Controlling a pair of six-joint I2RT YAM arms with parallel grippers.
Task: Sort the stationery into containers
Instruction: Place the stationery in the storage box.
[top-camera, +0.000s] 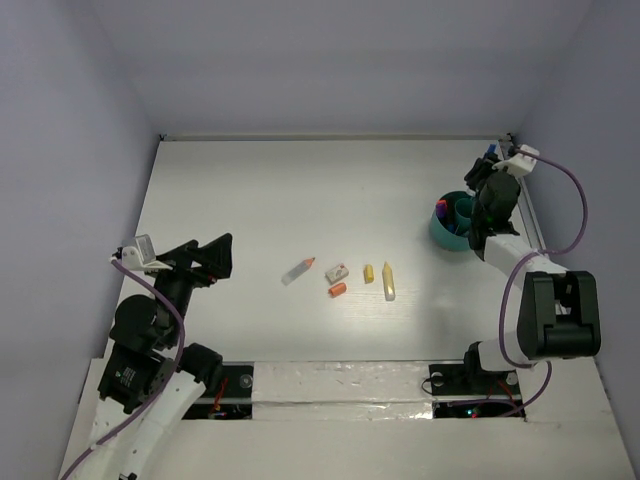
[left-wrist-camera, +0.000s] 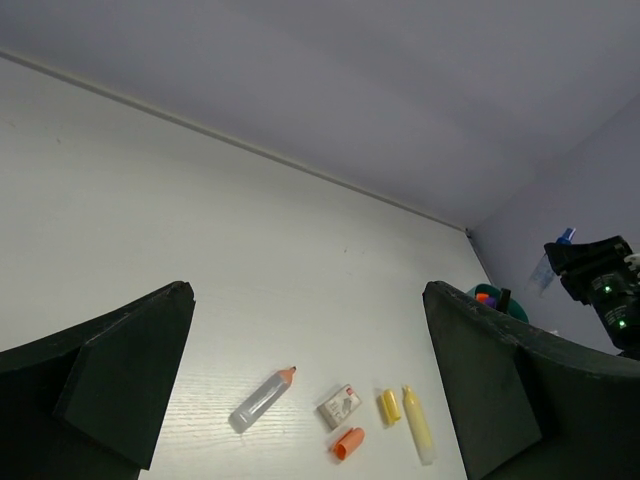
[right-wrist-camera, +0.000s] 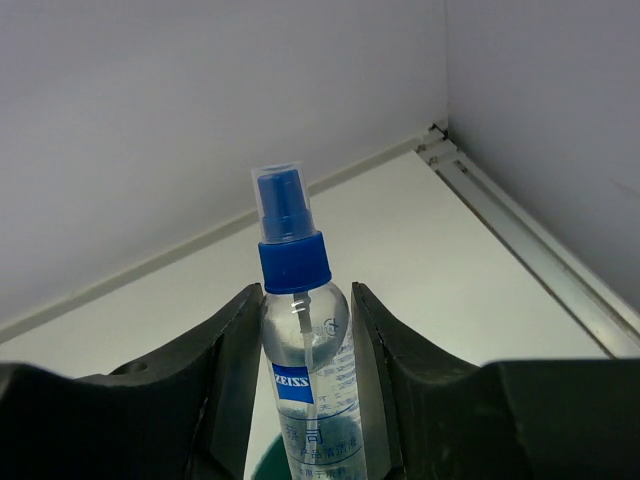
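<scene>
**Right arm holds spray bottle at organiser; five items loose on desk**

Right gripper (right-wrist-camera: 305, 312): the jaws are part closed on a clear spray bottle (right-wrist-camera: 293, 262) with a blue cap and collar. They clamp its body from both sides. The bottle stands upright, nozzle uppermost. A sliver of the teal organiser (top-camera: 437, 233) shows directly beneath it in the wrist view. Whether the bottle's base is already inside a compartment cannot be told, as its lower end runs out of frame.

Organiser: it sits on the desk (top-camera: 250, 200) at the far right, close to the right wall. It holds purple and orange items, probably pens or markers, though the overhead view is too small to name them.

Left gripper (left-wrist-camera: 305, 292): the jaws stand wide apart with nothing between them. The gripper hangs over the left side of the desk, pointed towards the loose items and well apart from them.

Loose stationery, mid-desk, left to right:
- Grey marker (top-camera: 298, 271) with an orange tip, lying at a slant.
- White eraser (top-camera: 337, 271).
- Orange stub (top-camera: 338, 289), just beside the eraser on its near side.
- Short yellow marker (top-camera: 368, 273).
- Long yellow marker (top-camera: 388, 281), just beside the short one.

None of the five touches either gripper.
</scene>
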